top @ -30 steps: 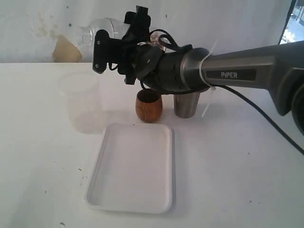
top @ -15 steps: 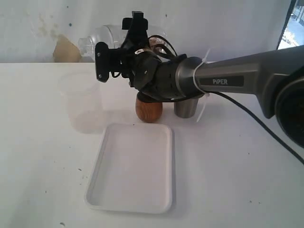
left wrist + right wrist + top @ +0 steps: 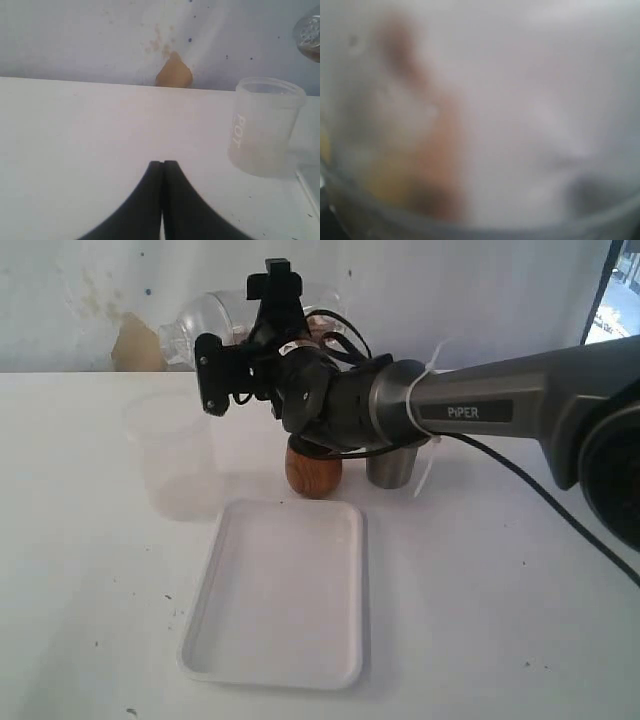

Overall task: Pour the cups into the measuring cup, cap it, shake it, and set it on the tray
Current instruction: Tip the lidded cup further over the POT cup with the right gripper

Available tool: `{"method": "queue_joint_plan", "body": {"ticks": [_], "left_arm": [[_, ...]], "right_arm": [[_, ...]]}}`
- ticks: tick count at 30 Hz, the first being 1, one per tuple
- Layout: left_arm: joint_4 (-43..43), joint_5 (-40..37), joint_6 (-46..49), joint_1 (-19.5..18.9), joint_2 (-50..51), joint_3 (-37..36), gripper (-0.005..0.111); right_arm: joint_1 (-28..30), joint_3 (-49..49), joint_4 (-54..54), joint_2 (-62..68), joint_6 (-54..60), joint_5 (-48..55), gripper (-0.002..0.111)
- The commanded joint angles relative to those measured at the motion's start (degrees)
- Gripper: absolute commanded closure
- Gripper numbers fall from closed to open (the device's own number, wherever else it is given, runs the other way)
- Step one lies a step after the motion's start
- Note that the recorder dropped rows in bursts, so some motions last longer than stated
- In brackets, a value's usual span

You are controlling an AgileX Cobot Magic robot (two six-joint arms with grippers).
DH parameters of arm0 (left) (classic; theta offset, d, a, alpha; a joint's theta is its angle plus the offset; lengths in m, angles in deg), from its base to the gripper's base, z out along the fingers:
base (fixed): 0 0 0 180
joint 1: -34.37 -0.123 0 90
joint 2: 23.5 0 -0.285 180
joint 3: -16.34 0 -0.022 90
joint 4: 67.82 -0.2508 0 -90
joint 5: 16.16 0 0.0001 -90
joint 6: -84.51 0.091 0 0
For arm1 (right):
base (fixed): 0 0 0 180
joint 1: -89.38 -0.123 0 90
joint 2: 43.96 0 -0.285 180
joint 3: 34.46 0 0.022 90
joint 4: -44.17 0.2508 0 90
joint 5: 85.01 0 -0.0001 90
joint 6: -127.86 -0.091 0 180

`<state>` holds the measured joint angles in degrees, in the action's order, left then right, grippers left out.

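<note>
Measuring cup (image 3: pixel 195 322), half-hidden and blurred, is gripped in right jaws; left jaws closed.

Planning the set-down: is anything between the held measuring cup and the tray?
Yes. The wooden cup stands below the arm holding the measuring cup, just behind the tray's far rim, steel tumbler beside it. Nothing visible lies on the tray.

- The measuring cup (image 3: pixel 200 320) clamped in my right gripper (image 3: pixel 243 332) is clear, glossy plastic.
- Under that gripper, the small cup (image 3: pixel 313 472) is smooth brown wood with a soft shine.
- Just beside it, the tumbler (image 3: pixel 392 466) is brushed steel with a dull sheen.
- Nearer than both, the tray (image 3: pixel 280 640) is smooth white plastic.
- My left gripper (image 3: pixel 162 165) is matt black; the cup (image 3: pixel 262 130) ahead of it is frosted, translucent plastic.
</note>
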<state>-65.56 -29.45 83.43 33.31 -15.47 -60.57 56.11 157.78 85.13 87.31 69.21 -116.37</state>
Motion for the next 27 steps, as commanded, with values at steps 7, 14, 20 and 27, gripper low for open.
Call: {"method": "queue_joint_plan", "body": {"ticks": [7, 14, 20, 27], "left_arm": [[-0.11, -0.08, 0.02, 0.05, -0.25, -0.31, 0.107], [-0.11, -0.08, 0.02, 0.05, -0.25, -0.31, 0.107], [-0.11, -0.08, 0.02, 0.05, -0.25, -0.31, 0.107], [-0.11, -0.08, 0.02, 0.05, -0.25, -0.31, 0.107]], "right_arm": [[1.03, 0.71, -2.69, -1.06, 0.79, -6.01, 0.108], [1.92, 0.71, -4.44, -1.06, 0.79, -6.11, 0.108], [1.92, 0.71, -6.42, -1.06, 0.79, -6.11, 0.108], [1.92, 0.71, -8.38, -1.06, 0.79, -6.38, 0.108]]}}
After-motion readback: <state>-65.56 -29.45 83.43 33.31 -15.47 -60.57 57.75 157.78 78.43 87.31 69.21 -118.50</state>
